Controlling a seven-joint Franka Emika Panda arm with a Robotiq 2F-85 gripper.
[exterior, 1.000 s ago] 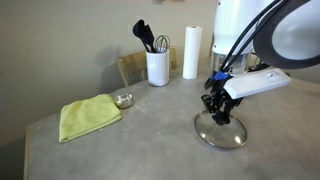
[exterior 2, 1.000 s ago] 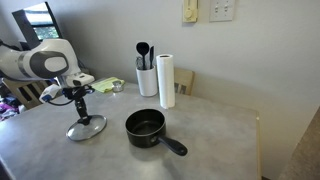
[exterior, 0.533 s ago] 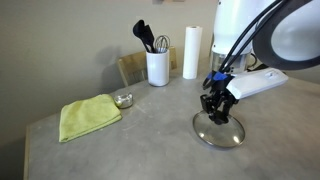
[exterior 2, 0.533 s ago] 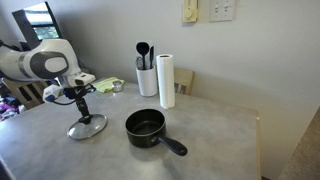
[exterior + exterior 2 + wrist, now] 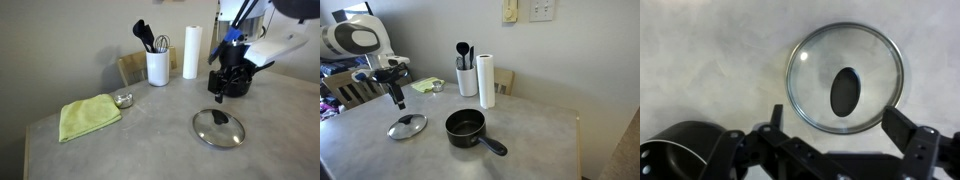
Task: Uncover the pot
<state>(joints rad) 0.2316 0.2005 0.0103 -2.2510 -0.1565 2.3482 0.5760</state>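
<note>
- The gripper (image 5: 398, 97) is hovering in the air with its fingers (image 5: 773, 118) standing wide apart, gripping nothing.
- Straight beneath the gripper, the glass lid (image 5: 845, 78) is lying flat on the table (image 5: 525, 135), knob (image 5: 845, 92) up and apart from both fingers.
- The pot (image 5: 466, 127) is sitting open below and off to one side of the gripper, just beside the lid. Its handle is pointing away from the tool, so the uncovering is looking done.
- To my judgement, the remaining step is a clean retreat: rising straight up with the jaws wide, so no finger is catching the knob.
- Any sideways travel is better made once the gripper is high above the lid, and away from the pot's rim, to avoid nudging either piece.
</note>
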